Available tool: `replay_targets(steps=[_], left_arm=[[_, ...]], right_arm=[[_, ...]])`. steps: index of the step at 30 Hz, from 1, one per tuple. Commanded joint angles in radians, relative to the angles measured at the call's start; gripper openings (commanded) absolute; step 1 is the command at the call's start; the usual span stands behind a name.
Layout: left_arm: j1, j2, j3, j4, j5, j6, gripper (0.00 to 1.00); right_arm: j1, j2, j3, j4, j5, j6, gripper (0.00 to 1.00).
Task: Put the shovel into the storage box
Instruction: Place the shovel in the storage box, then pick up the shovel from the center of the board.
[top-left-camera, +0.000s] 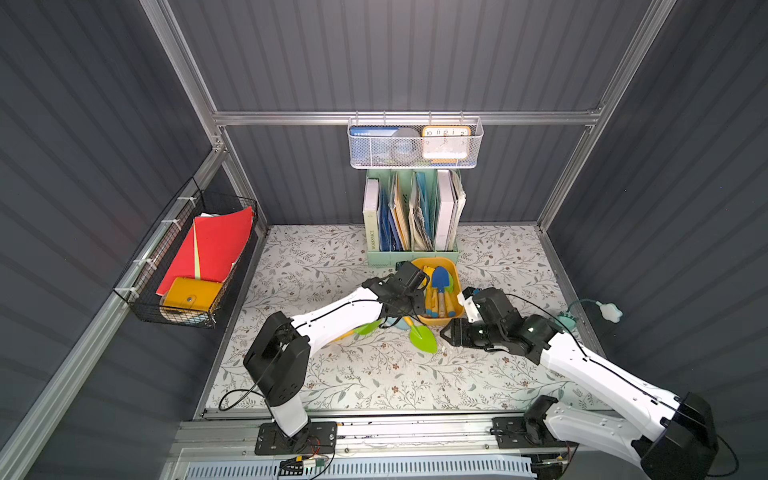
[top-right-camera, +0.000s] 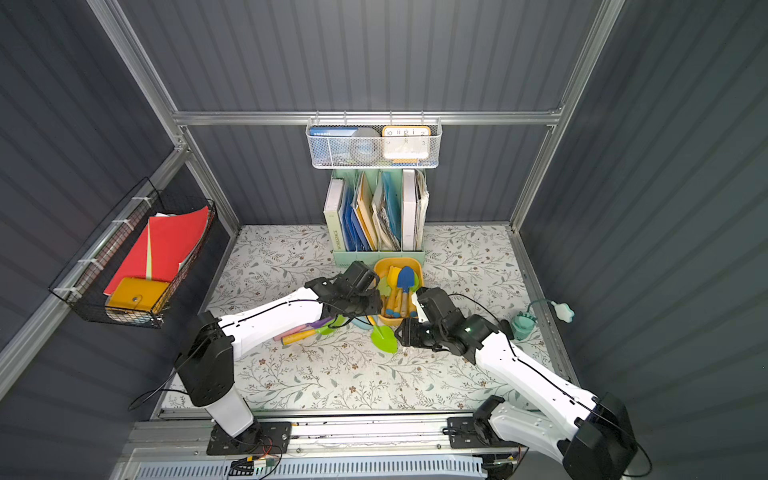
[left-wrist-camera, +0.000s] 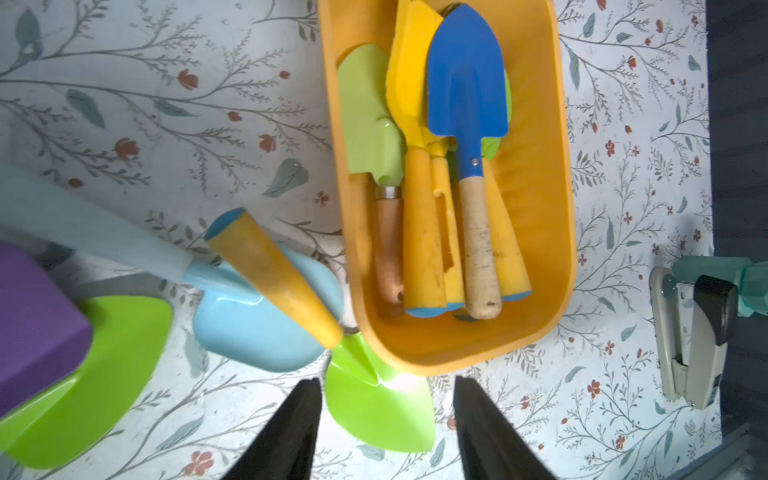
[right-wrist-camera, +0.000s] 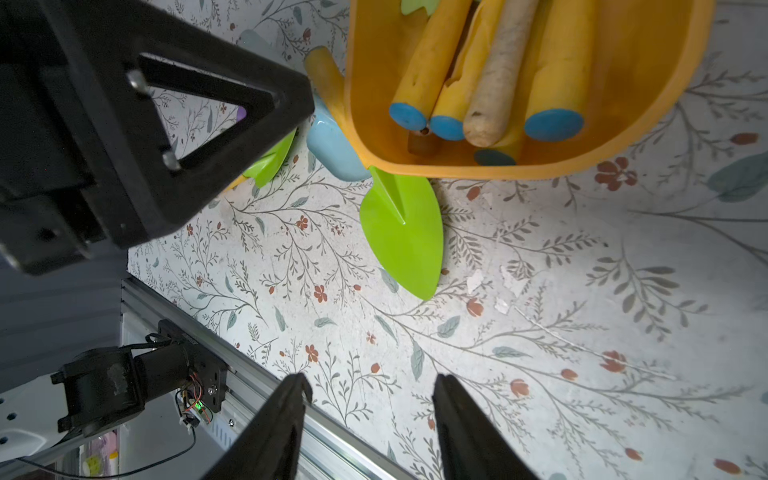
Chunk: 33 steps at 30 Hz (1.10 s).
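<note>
The fingers (left-wrist-camera: 299, 424) of the left gripper (left-wrist-camera: 386, 380) stand apart with nothing between them, hanging over the table (top-left-camera: 332, 374) just left of the storage box.

Farthest left, under the left arm toward the table's middle, loose shovels lie heaped: a yellow-handled green shovel (left-wrist-camera: 95, 374), a purple shovel on it and a light-blue scoop (left-wrist-camera: 257, 316). Pink and yellow handles (top-right-camera: 297, 334) show there in a top view.

Next comes the green shovel (left-wrist-camera: 374, 399). Its yellow handle lies across the scoop and its neck is against the near left corner of the storage box (left-wrist-camera: 536, 187). The box stands by the table's far edge, just in front of the mint-green file rack (top-left-camera: 411, 251). Inside it a blue shovel (left-wrist-camera: 465, 75) rests on yellow and green ones, handles toward the near edge.

Rightmost, the right gripper (right-wrist-camera: 372, 380) hovers near the box's near right corner, its fingers (right-wrist-camera: 465, 424) likewise spread and empty.

The job looks partway done: several shovels are stowed, several are left on the table, and neither gripper has one in hand.
</note>
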Motion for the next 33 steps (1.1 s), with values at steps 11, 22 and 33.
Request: replay_targets(steps=[11,22,33], left_arm=[[0.086,-0.196,-0.194,-0.106,-0.055,-0.018,0.63],[0.165,-0.286,-0.286,-0.156,-0.087,0.002,0.66],[0.235,-0.285,-0.312,-0.177,-0.103,0.041,0.71]], right_arm=[[0.073,0.067,0.03,0.04,0.002,-0.018,0.55],[0.096,0.119,0.027,0.066,-0.001,-0.013,0.55],[0.126,0.12,0.035,0.065,0.038,-0.03,0.56]])
